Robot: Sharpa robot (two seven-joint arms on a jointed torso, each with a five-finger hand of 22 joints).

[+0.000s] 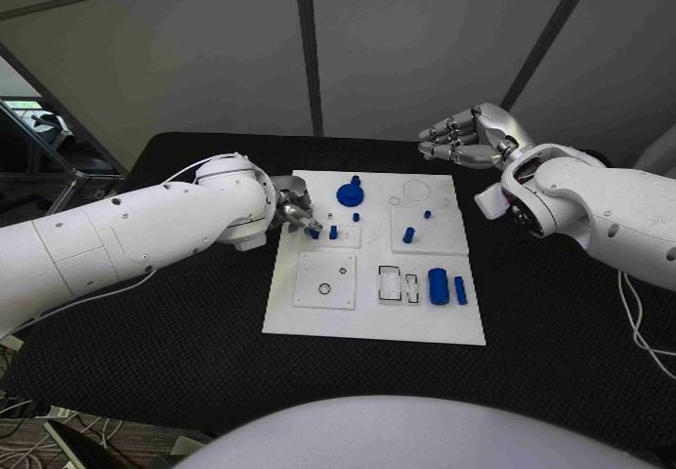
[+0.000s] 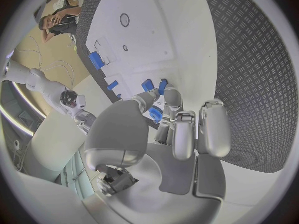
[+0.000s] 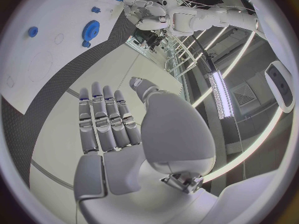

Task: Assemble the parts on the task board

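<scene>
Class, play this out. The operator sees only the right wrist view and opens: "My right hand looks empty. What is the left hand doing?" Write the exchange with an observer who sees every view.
Observer: The left hand pinches a small blue part between thumb and finger.
Operator: Where is that hand?
Observer: At the left edge of the task board, beside a small blue peg.
Operator: What lies on the board's near side?
Observer: A blue cylinder and a thinner blue rod, side by side near the right edge.
</scene>
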